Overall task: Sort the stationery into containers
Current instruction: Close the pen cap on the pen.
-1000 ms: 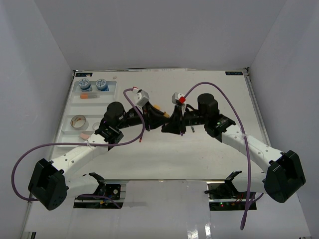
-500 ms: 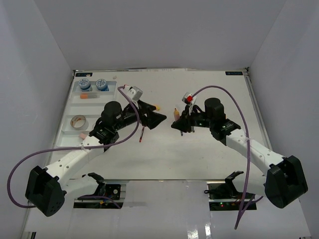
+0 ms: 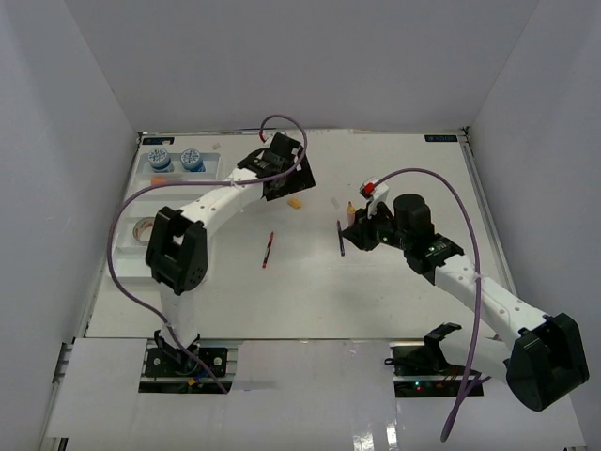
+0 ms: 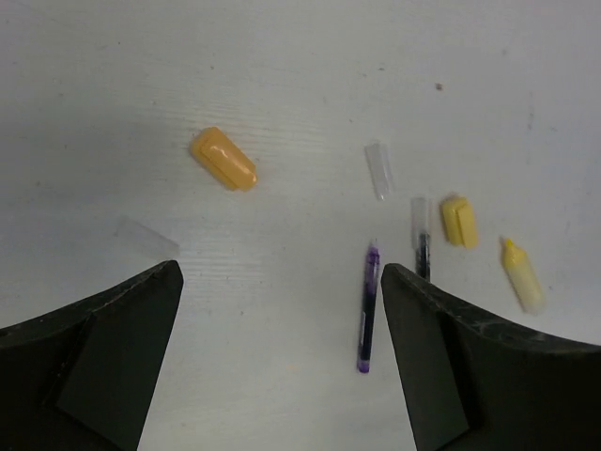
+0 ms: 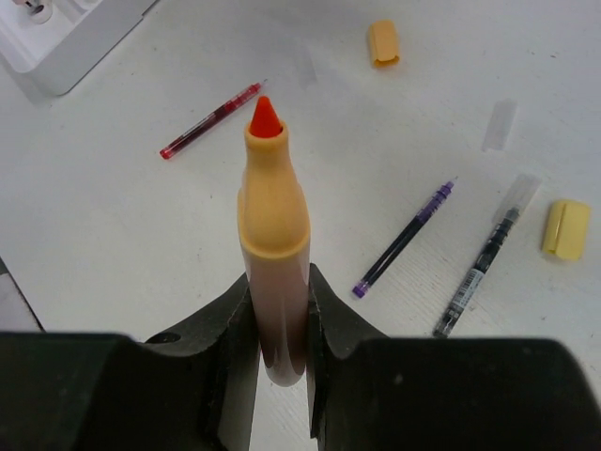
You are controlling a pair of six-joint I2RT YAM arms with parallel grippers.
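**A:** Which tool has anything in it?

**B:** The right tool [image 5: 279,291]. It is clamped on the barrel of an uncapped orange marker [image 5: 272,207], held off the worktop [image 3: 310,291], its red-orange tip pointing upward, across the line of the fingers. The left tool [image 4: 280,272] is spread wide and holds nothing. It hangs over the far middle of the worktop.

**A:** And the marker's cap?

**B:** Most likely the orange cap [image 4: 223,158], which lies loose on the worktop. In the left wrist view it sits ahead of the open fingers, nearer the left-hand one in that view. Its long axis runs slantwise, neither along the gap nor square across it.

**A:** Which arm is closer to it?

**B:** The left, plainly. From above, its tool is just beside the cap, while the right tool is well apart from it.

**A:** So what does the move turn on?

**B:** My guess is that the left tool goes for the cap, and the slant matters. The wrist would want a turn so the fingers close across the cap's narrow sides. A purple pen [image 4: 367,305] lies near the other finger, so it could get nudged.

**A:** And the white tray [image 3: 131,202]?

**B:** It is at the worktop's left edge — the left arm's side, well apart from the held marker.
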